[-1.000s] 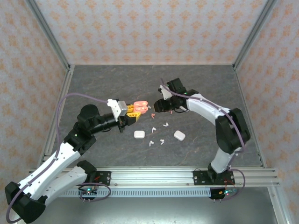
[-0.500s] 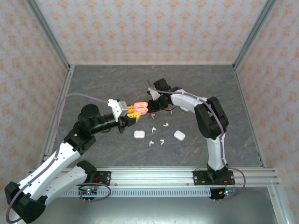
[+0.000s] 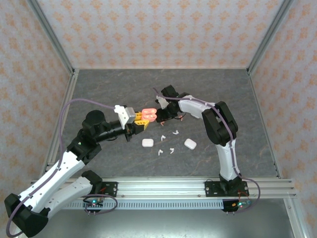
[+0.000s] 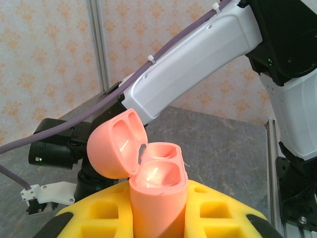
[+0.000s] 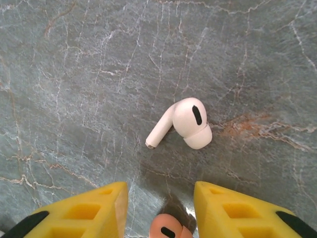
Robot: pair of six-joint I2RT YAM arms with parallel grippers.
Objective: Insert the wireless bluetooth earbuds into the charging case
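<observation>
A: Where's the pink earbud [image 5: 166, 232]?
B: Between the right tool's [image 5: 158, 188] narrow jaws, not yet pinched, on the worktop [image 5: 74, 74].
A: Seating it?
B: Line its stem with an empty well of the open pink case [image 4: 158, 188], which the left tool [image 3: 142, 120] clamps by its body; ease in slowly.
A: Looks?
B: Glossy salmon, dark vent.

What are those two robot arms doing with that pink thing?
The left gripper holds a pink earbud case with its lid flipped open. The case looks empty. The right gripper, down near the table, has a pink earbud between its fingers, not yet gripped. A white earbud lies on the table below.
</observation>
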